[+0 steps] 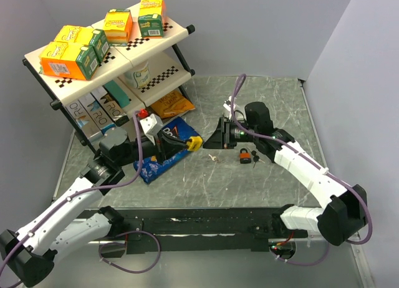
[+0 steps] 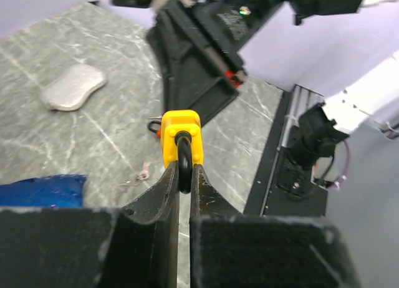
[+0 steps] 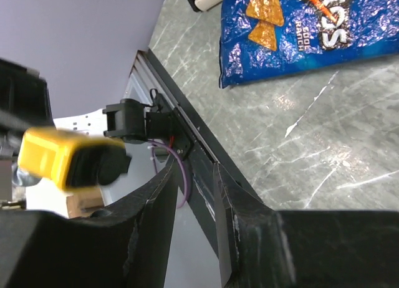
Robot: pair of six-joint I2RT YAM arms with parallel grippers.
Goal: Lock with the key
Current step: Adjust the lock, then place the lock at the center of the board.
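**Q:** Top view: what is held, and where is the key?
**A:** The left gripper [image 1: 186,143] holds the yellow padlock [image 1: 193,142] above the worktop [image 1: 274,101], beside the blue chip bag [image 1: 163,158]. The right gripper [image 1: 220,137] faces it at close range. The key [image 1: 256,159] lies on the worktop just beside a small orange-and-black padlock [image 1: 246,155], near the right wrist. No gripper touches it.

**Q:** Left wrist view?
**A:** The jaws are clenched on the padlock's black shackle [image 2: 184,163], with the yellow body pointing away towards the right gripper. A small pale key-like piece [image 2: 144,172] lies on the worktop below.

**Q:** Right wrist view?
**A:** The jaws are parted with nothing between them. The padlock, blurred, hangs at the left. The key does not show in this view.

**Q:** Which step is in hand?
**A:** Judged: the padlock is presented and the key is not yet fetched. The next move calls for the right jaws to close on the yellow padlock and take it over as the left gripper lets go. The keyway's face is not visible here.
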